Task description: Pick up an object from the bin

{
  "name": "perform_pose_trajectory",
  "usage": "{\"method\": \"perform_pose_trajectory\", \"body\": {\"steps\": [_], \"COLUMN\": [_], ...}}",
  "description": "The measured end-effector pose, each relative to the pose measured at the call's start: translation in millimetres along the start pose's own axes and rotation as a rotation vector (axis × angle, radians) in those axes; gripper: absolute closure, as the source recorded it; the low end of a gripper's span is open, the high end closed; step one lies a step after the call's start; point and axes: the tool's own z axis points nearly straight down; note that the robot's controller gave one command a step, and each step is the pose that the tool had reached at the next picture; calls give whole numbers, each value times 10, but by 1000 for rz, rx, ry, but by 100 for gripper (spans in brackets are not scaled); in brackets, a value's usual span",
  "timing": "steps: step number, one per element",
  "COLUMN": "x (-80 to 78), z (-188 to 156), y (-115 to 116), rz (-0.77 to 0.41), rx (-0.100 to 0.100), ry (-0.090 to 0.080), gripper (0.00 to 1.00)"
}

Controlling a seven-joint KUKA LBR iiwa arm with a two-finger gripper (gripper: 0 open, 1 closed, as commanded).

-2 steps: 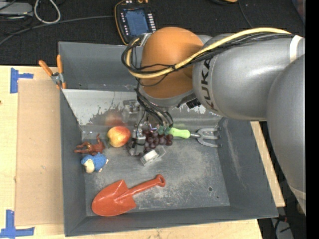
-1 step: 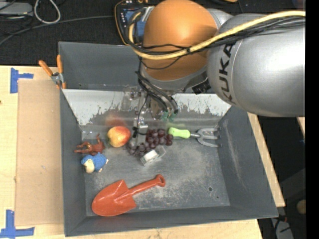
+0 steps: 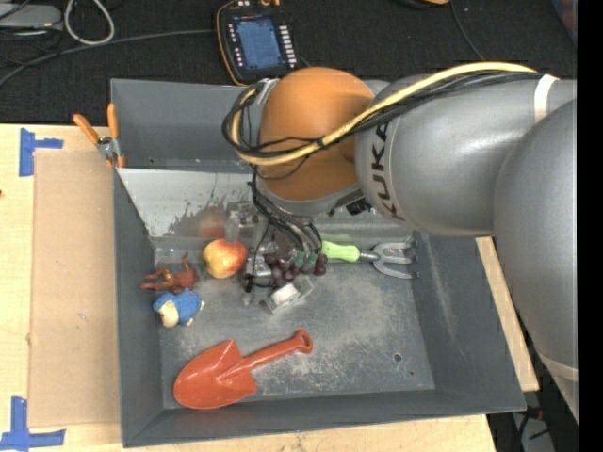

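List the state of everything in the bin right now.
gripper: down in the middle of the bin, next to the apple
apple: loose on the floor, view-left of the gripper
red shovel: flat by the near wall, apart from the gripper
green-handled fork: flat, view-right of the gripper
blue-yellow toy: loose, view-left
brown figure: loose, just beyond the toy

Red toy shovel (image 3: 236, 369), green-handled fork (image 3: 367, 253), small blue toy (image 3: 181, 306)

Gripper (image 3: 273, 279) largely hidden beneath orange wrist cover (image 3: 316, 130), green-handled tool (image 3: 344, 250) left end behind gripper, dark cluster (image 3: 294, 267) at gripper unidentifiable, small brown figure (image 3: 170, 278) too small to name, arm (image 3: 471, 149) cut by right edge
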Motion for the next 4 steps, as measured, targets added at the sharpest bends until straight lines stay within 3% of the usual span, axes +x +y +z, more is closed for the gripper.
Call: {"method": "perform_pose_trajectory", "body": {"steps": [1, 2, 3, 4], "x": [268, -2, 476, -31], "z": [-442, 354, -112, 763], "y": [-36, -44, -311, -213], "rz": [-3, -24, -15, -15], "rx": [-3, -2, -4, -3], "ry": [-11, -6, -20, -3], "gripper": [0, 0, 0, 0]}}
